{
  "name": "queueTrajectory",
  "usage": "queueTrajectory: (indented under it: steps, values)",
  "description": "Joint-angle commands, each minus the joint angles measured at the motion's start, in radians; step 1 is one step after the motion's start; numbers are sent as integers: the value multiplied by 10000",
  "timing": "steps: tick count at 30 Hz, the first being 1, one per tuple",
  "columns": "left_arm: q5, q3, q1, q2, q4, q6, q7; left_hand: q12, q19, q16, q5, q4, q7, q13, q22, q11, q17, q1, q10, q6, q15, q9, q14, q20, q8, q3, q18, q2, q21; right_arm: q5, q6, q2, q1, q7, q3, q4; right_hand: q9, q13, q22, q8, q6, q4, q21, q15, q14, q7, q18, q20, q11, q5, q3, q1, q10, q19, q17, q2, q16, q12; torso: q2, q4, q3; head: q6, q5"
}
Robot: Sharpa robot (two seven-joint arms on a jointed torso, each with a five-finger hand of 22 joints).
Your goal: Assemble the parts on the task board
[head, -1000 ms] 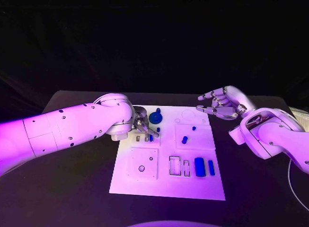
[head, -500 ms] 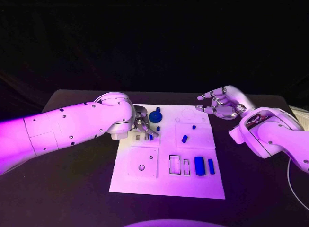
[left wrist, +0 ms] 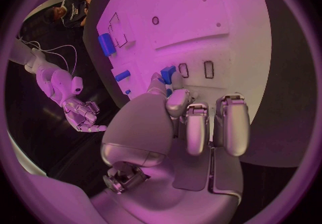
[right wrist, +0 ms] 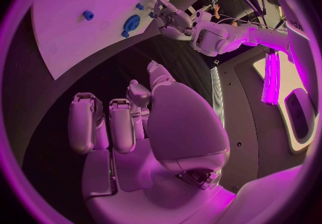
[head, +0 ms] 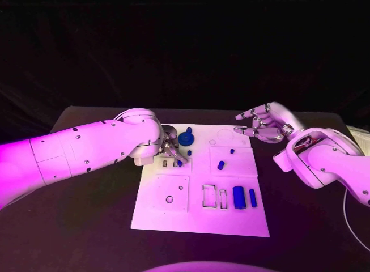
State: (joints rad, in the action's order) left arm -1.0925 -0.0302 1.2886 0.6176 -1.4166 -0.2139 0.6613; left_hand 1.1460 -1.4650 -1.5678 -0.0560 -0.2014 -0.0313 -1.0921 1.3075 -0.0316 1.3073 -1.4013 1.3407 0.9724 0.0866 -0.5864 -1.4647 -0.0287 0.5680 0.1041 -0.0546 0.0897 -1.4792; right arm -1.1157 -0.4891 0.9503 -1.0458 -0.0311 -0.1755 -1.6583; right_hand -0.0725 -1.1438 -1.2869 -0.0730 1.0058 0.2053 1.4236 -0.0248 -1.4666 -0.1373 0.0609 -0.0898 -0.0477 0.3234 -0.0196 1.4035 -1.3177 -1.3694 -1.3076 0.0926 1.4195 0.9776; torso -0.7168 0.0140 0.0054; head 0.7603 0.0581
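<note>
The white task board (head: 203, 218) lay mid-table, blue parts (head: 238, 199) set toward its 3 o'clock side. At its 10 o'clock corner a small blue part (left wrist: 167, 74) was pinched by the left hand (head: 171, 150). Off the 2 o'clock corner, the right hand (head: 265, 126) was held with fingers loosely curled, nothing gripped.

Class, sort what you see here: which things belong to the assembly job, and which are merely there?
Belongs to the job:
task board
blue parts
left hand, fingers at a small blue part
right hand, raised off the board, holding nothing

Merely there:
black table
</note>
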Motion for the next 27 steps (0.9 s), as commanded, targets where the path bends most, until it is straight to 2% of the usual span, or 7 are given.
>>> queueTrajectory:
  steps: [1,9,14,19,21,23,27]
  values:
    - [78,-21,-12,-33,49,-298,34,-83,-134,-30,-73,128,40,39,972,-95,2635,-427,-11,-89,75,24,-1061,102,-119,-373,165,97,-36,-142,169,-11,13,-7,-3,-22,-5,1,8,-7,46,-62,-36,16,-524,2,63,8,-4,66,-7,93,34,43,-170,-9,-49,7,-2,9,5,24,-6]
    - [286,-21,-12,26,36,-217,9,-268,-118,-30,-879,375,-29,139,979,-58,2635,-1041,-84,-229,61,106,-1061,103,-502,-1942,163,-248,-22,-145,190,-18,22,-4,-3,-24,-4,-6,5,-6,58,-69,-39,16,-529,-1,62,11,-6,220,-19,111,18,37,-180,-17,-48,44,-4,-2,8,33,-25]
    - [653,-20,-12,158,-79,332,-86,-346,-127,-30,-943,194,-142,198,1033,1,2635,-351,21,-144,-27,-147,-1061,36,-539,-4973,162,-1587,-24,-146,203,-34,42,4,-3,-10,-4,-2,5,-6,60,-66,-41,16,-531,-3,62,12,-7,262,-21,109,18,36,-188,-21,-45,46,-4,7,18,-46,-15]
    - [966,-21,-13,392,-292,1167,-180,-298,-166,-30,-934,547,-149,169,1116,-12,2635,476,120,-152,-9,-536,-1061,-12,-331,-7036,184,-2385,-49,-146,207,-43,60,11,-3,7,-3,-1,9,-5,60,-64,-43,16,-529,-3,62,12,-7,282,-21,106,17,38,-179,-21,-51,48,-7,17,24,-53,-21]
    - [1070,-21,-14,479,-371,1400,-196,-273,-182,-30,-960,685,-125,150,1148,13,2635,725,154,-150,-35,-642,-1061,17,-273,-7430,182,-2512,-61,-146,204,-40,63,24,-2,4,-3,-1,9,-5,60,-64,-43,16,-529,-3,62,12,-7,282,-21,106,17,38,-179,-21,-51,48,-9,18,17,-47,-31]
    - [1191,-23,-17,559,-443,1597,-196,-273,-193,-30,-1003,821,-116,153,1169,10,2635,854,166,-148,-23,-712,-1061,14,-236,-7657,187,-2597,-69,-146,204,-37,67,37,-2,-1,-3,4,26,-4,59,-60,-54,16,-528,-4,67,12,-8,305,-22,102,19,50,-171,-24,-57,45,-17,27,11,-146,-45]
    - [1274,-27,-24,674,-553,1901,-175,-282,-197,-30,-1045,941,-114,165,1177,6,2635,955,171,-152,-15,-764,-1061,10,-215,-7823,189,-2654,-70,-146,209,-32,77,57,-2,1,2,24,27,6,53,-51,-60,17,-530,-8,66,13,-8,522,-41,106,28,47,-172,-30,-64,43,2,38,10,-125,-10]
